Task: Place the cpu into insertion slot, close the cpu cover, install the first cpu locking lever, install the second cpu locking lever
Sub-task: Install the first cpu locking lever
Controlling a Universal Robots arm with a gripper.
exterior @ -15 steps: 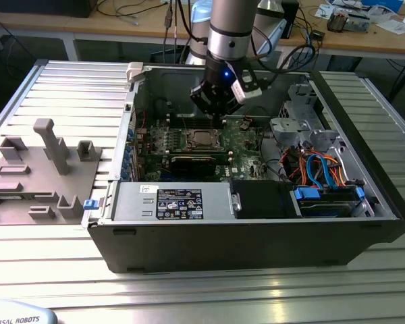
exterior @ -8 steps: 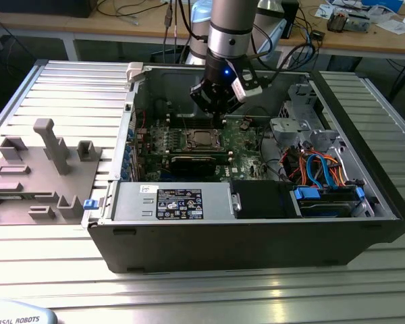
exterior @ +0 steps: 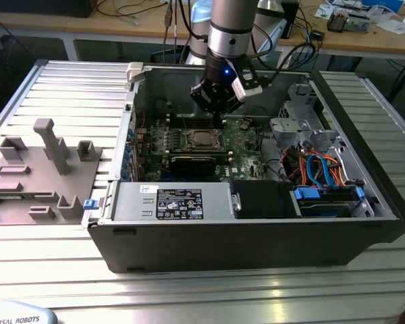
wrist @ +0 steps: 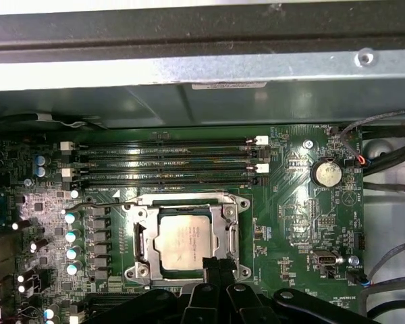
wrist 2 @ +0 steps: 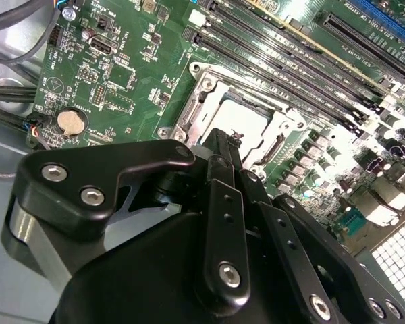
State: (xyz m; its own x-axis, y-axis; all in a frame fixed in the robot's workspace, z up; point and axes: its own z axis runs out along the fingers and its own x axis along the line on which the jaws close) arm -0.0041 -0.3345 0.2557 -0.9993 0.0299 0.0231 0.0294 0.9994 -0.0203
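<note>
Gripper [wrist: 214, 263] fingertips together, beside cpu [wrist: 185, 239], cpu cover [wrist: 226, 202] down

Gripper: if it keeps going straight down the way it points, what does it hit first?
Most likely the near edge of the cpu cover, closed over the cpu. The gripper hangs at that edge in the first wrist view; depth is unclear.
</note>
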